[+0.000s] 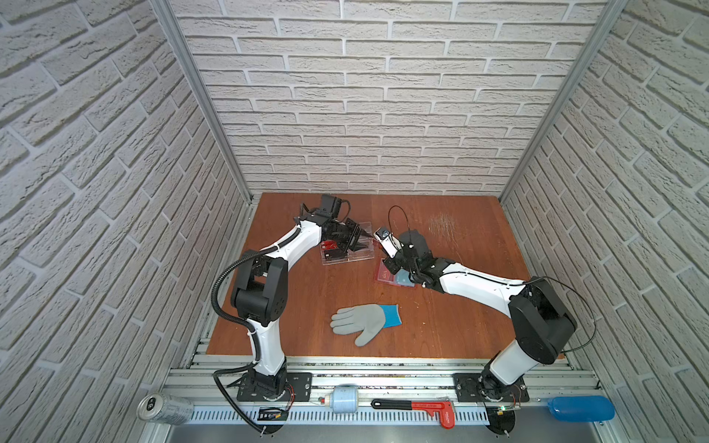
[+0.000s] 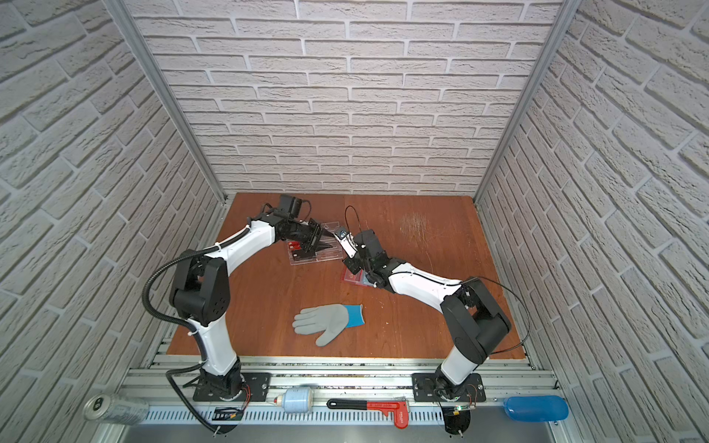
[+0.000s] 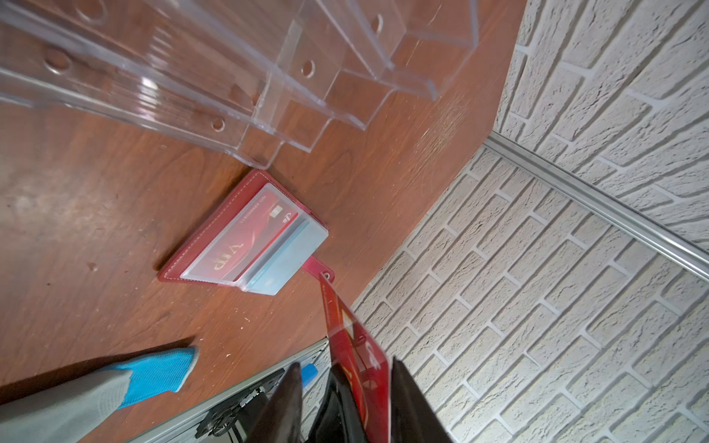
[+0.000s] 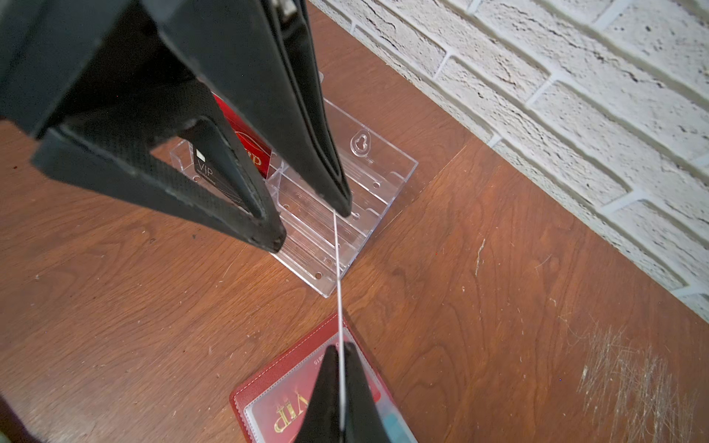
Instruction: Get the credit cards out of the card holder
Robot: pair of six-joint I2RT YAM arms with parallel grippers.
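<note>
The dark red card holder (image 3: 192,249) lies open on the wooden table, also in a top view (image 1: 383,274). A dark red credit card (image 3: 249,237) with gold lettering and a light blue credit card (image 3: 284,261) sit in its clear sleeves. Above it my right gripper (image 4: 340,347) is shut on a red card with white marks (image 3: 356,345), which shows edge-on in the right wrist view (image 4: 338,268). My left gripper (image 3: 345,364) stands open around that card's far end. One of its fingers (image 4: 337,199) touches the card and the other (image 4: 268,230) stands apart.
A clear acrylic tiered stand (image 4: 376,168) stands behind the holder, with a black card (image 4: 207,168) and a red card (image 4: 249,145) in it. A grey glove with a blue cuff (image 1: 364,322) lies nearer the front. A can (image 1: 165,408) and a red wrench (image 1: 422,406) rest on the front rail.
</note>
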